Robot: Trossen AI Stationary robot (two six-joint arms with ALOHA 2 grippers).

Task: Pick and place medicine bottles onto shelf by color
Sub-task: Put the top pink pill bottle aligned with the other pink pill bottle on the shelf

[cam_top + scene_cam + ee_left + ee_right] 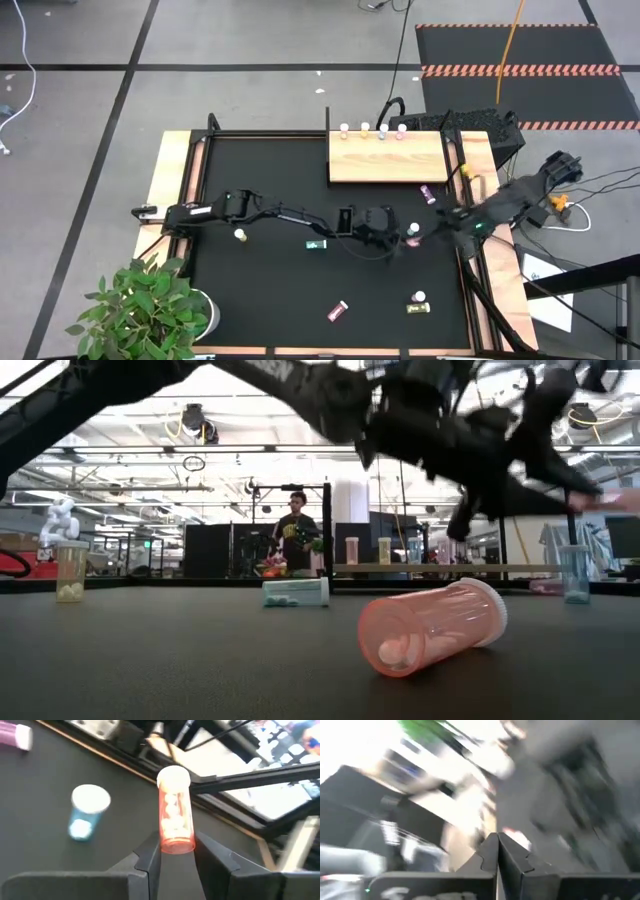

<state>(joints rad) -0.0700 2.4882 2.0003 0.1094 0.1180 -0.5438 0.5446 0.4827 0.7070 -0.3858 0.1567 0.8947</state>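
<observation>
A: Seen from above: left gripper [402,240] out over the middle of the black mat [270,290], right gripper [440,218] near the mat's right edge. Four bottles [372,131] standing along the back edge of the shelf [390,160].

B: Also loose bottles lying around the mat: a teal one [316,244], a pink one [338,311], a purple one [427,193].

A: Low down: pink bottle [432,626] on its side in front, teal bottle [295,592] behind it, a person [296,532] far off in the room.

B: Left wrist: fingers [149,857] clamped on the base of an orange bottle [175,810], white cap pointing away; blue bottle [87,812] upright just beside.

A: Right wrist: blurred, fingers [489,851] pressed together, nothing between.
</observation>
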